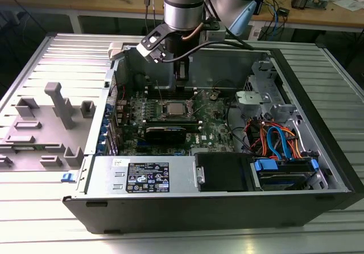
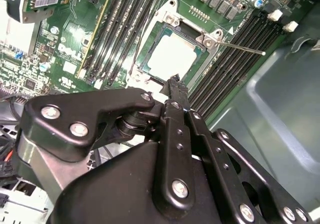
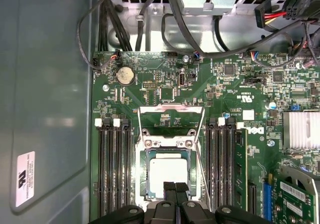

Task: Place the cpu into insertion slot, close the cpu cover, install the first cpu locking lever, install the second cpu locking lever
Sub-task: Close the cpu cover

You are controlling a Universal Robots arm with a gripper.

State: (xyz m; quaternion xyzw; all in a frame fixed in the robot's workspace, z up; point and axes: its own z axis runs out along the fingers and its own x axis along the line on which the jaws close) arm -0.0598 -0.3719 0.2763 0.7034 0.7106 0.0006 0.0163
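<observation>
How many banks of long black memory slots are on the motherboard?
2. One bank lies on one side of the insertion slot, the other bank on its opposite side; the gripper covers one end of each.

In the first wrist view the gripper (image 3: pixel 175 186) covers the nearest edge of the cpu (image 3: pixel 167 170) and of the insertion slot (image 3: pixel 144 176) around it.

Cpu (image 1: pixel 172 109) in slot (image 3: pixel 144 184), mid-frame in exterior view. Memory slots (image 3: pixel 114 169) flank it. Cover (image 3: pixel 171 107) between slot and battery (image 3: pixel 124 75). Gripper (image 3: pixel 175 185) over cpu. Case (image 1: pixel 227 211) on tabletop (image 1: pixel 34 223).
</observation>
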